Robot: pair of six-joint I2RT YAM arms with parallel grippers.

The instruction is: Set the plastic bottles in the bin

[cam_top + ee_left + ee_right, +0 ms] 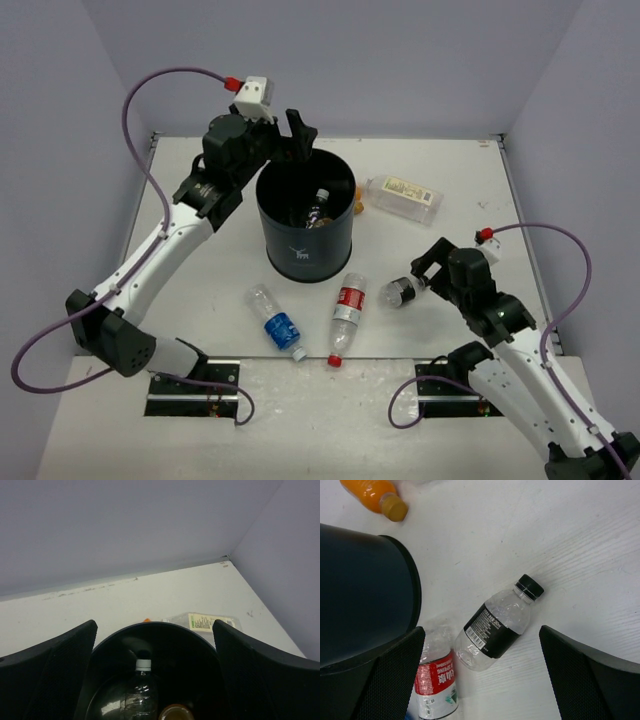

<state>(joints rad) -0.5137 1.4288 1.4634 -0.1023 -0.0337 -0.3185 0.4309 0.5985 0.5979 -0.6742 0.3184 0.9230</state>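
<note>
Top external view: the white table point(200, 180) carries the bin point(305, 245) about midway between its left and right edges, somewhat nearer the far edge. At least two bottles already lie inside it, among them a clear bottle with a white cap point(141, 690).

The left gripper point(297, 135) hangs over the bin's far-left rim with its fingers spread and nothing between them. The right gripper point(481, 630) sits toward the near right corner, fingers also wide apart and empty, poised above the black-capped bottle point(400, 292). That bottle lies on its side, cap pointing toward the right edge.

Five bottles are not yet in. The cream-labelled bottle point(403, 197) lies toward the far right corner, with the orange bottle point(375, 492) just beside the bin on that side. The red-labelled bottle point(347, 305) and the blue-labelled bottle point(277, 322) lie by the near edge, in front of the bin.

The step in hand looks like the right arm's pick of the black-capped bottle. Next it likely needs to drop lower, straddle the labelled middle across the bottle's width, and close without rolling it.
</note>
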